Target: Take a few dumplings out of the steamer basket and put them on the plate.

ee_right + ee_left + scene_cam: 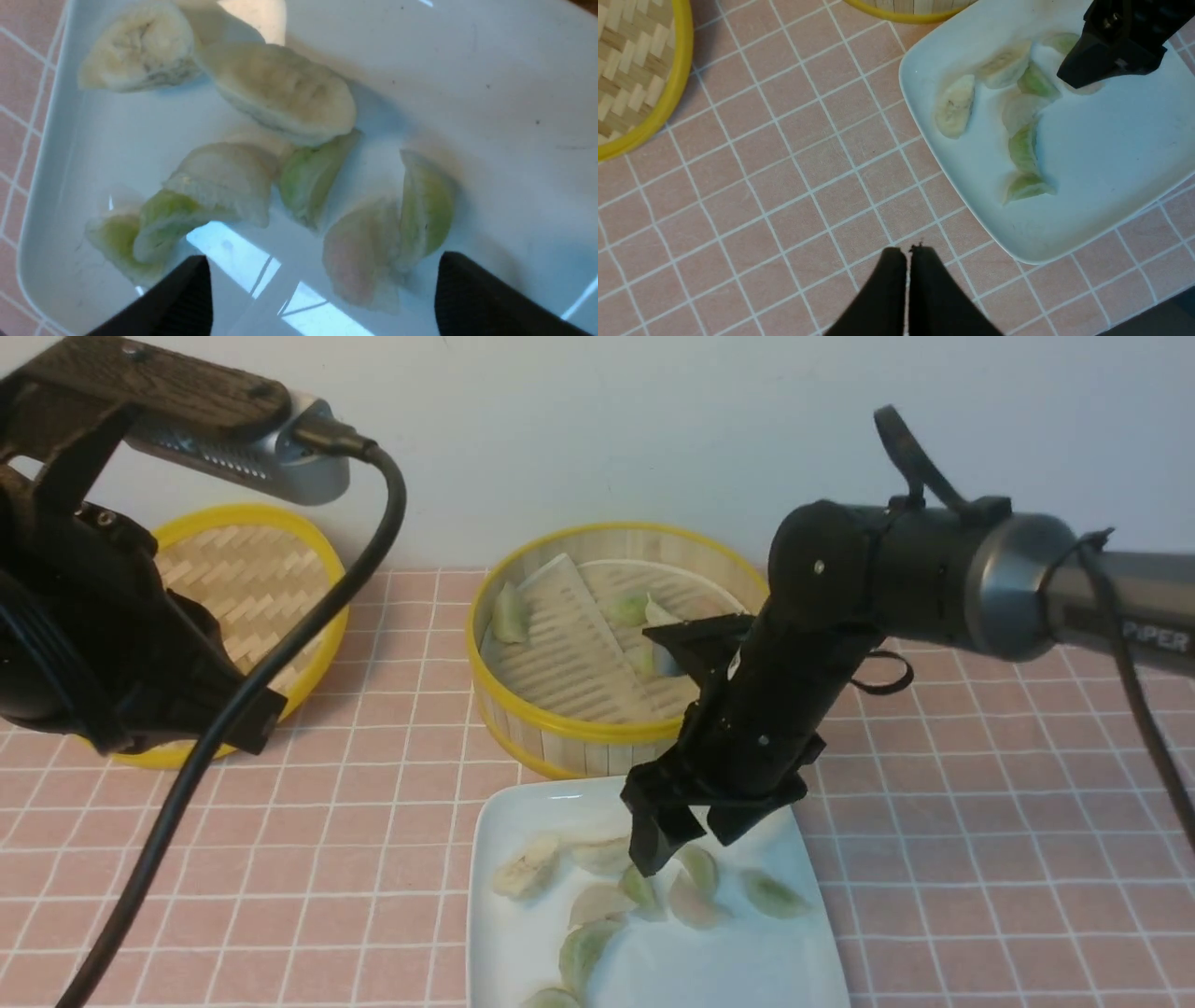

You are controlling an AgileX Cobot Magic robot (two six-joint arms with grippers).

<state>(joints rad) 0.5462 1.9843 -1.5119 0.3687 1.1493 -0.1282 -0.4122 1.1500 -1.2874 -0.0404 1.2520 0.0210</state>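
Observation:
The steamer basket point(560, 733) stands at the table's middle with a green dumpling point(509, 613) and a few more point(639, 609) on its slatted floor. The white plate point(709, 971) lies in front of it and holds several dumplings point(527, 870). My right gripper point(693, 845) hangs open and empty just above them. In the right wrist view its fingers point(187, 298) stand wide apart over the plate point(490, 70), with a pinkish dumpling point(359, 252) between them. My left gripper point(908, 252) is shut and empty over the tablecloth, left of the plate point(1111, 163).
The shallow woven bamboo lid point(247, 579) lies at the back left, partly behind my left arm, and also shows in the left wrist view point(630, 70). A pink tiled cloth point(373, 859) covers the table. A wall runs close behind the basket.

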